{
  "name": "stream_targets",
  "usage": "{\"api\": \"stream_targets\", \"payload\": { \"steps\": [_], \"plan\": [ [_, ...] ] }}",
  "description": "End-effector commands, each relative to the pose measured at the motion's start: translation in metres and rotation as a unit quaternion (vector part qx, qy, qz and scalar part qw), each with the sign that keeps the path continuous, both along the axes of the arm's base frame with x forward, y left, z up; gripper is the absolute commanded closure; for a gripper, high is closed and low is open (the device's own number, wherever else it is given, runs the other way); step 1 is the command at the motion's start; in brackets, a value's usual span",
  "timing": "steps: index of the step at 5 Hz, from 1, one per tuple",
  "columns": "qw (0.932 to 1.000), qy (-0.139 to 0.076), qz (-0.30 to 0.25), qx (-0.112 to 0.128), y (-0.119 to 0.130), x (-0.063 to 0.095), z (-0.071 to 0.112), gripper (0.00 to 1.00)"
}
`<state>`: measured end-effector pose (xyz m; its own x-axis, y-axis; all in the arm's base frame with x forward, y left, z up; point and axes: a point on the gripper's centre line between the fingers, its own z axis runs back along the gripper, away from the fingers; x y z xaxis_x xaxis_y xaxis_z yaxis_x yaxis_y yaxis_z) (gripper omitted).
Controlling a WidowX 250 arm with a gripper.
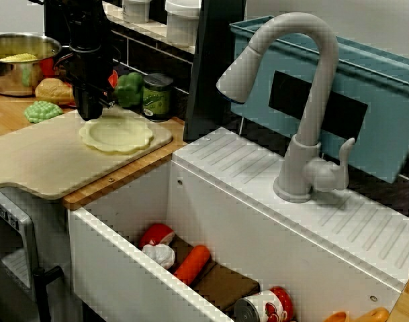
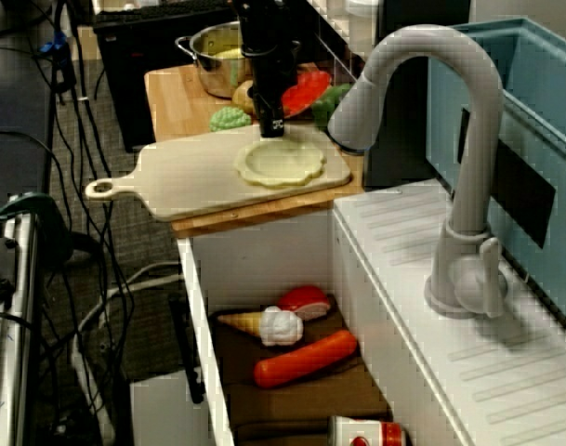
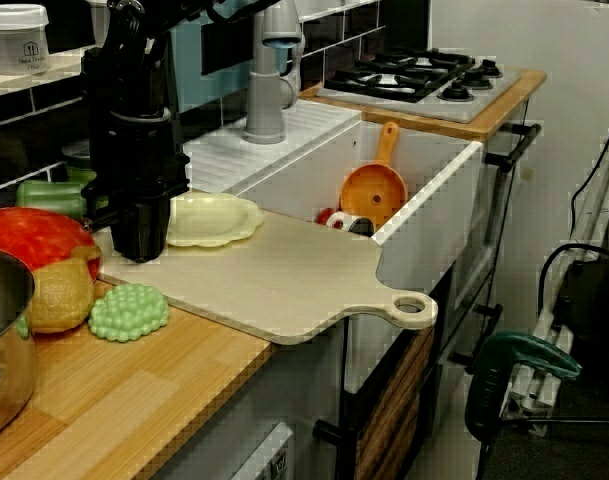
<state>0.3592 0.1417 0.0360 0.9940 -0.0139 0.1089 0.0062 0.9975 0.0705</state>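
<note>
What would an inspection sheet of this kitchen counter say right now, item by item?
Surface: wooden counter carrying a pale cutting board.
Job's things: pale scalloped dish lying on the board.
Clutter: green bumpy toy, bread roll toy, pot, green pepper, jar; sausage and can in the sink.
Grippers: black gripper down at the dish's far rim; jaws hidden, state unclear.
Cables: loose cables on the floor.
Surroundings: faucet, stove, blue bin.
</note>
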Motion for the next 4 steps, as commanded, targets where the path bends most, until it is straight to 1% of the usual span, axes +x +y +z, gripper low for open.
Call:
{"api": "stream_targets", "payload": {
  "steps": [1,2,3,4],
  "plan": [
    [0.9999,-0.002,-0.01,0.011,-0.017,0.003,0.016,1.0],
    [0.9999,0.01,-0.006,-0.002,-0.019,0.002,0.018,1.0],
    [0.9994,0.03,-0.015,-0.012,-0.03,0.002,0.018,1.0],
    [0.9988,0.041,-0.022,-0.015,-0.04,-0.003,0.018,1.0]
  ]
}}
